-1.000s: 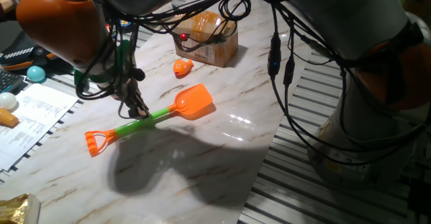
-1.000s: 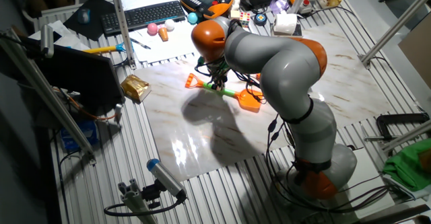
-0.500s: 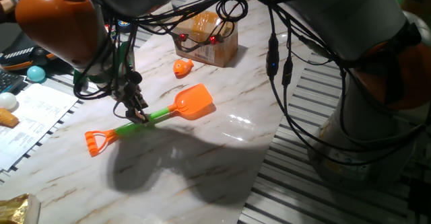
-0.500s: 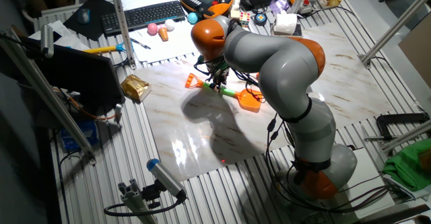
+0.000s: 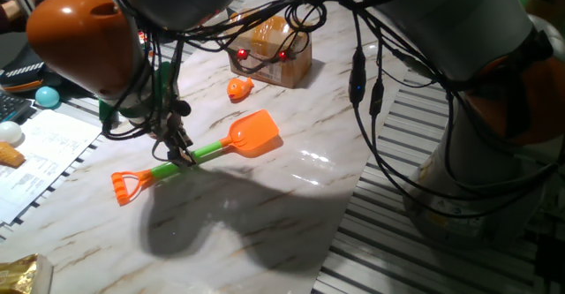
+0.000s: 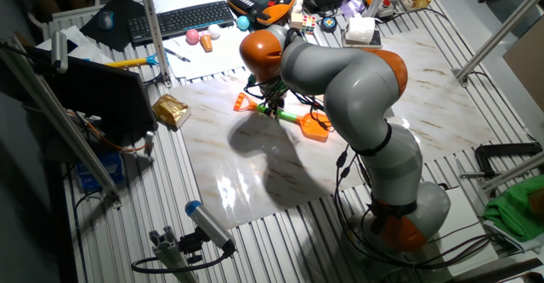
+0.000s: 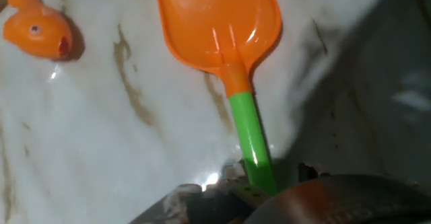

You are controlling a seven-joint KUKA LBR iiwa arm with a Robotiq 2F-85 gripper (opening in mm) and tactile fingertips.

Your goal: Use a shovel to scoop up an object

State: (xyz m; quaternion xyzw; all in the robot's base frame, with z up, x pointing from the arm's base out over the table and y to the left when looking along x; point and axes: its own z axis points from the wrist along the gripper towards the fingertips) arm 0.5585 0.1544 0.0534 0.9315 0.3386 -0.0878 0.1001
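The marble table (image 5: 291, 197) sat among cluttered benches, a keyboard (image 6: 183, 18) at the far side. The shovel (image 5: 199, 153) lay flat on it, the gripper (image 5: 183, 153) down at its green shaft; whether the jaws had closed was unclear. The fish (image 5: 239, 87), unscooped, lay beyond the blade, near the box (image 5: 274, 51).

The shovel (image 5: 196, 154) lies flat on the table (image 5: 265, 223), its handle loop toward the near left and its blade toward the far right. The gripper (image 5: 183, 153) stands over the middle of the shaft, fingertips down at it. The fish toy (image 5: 239, 87) lies on the table beyond the blade, well apart from it. Just behind the fish sits a cardboard box (image 5: 274, 51). Off the table's left edge lie sheets of paper (image 5: 40, 157), with a keyboard (image 6: 180, 17) farther back.
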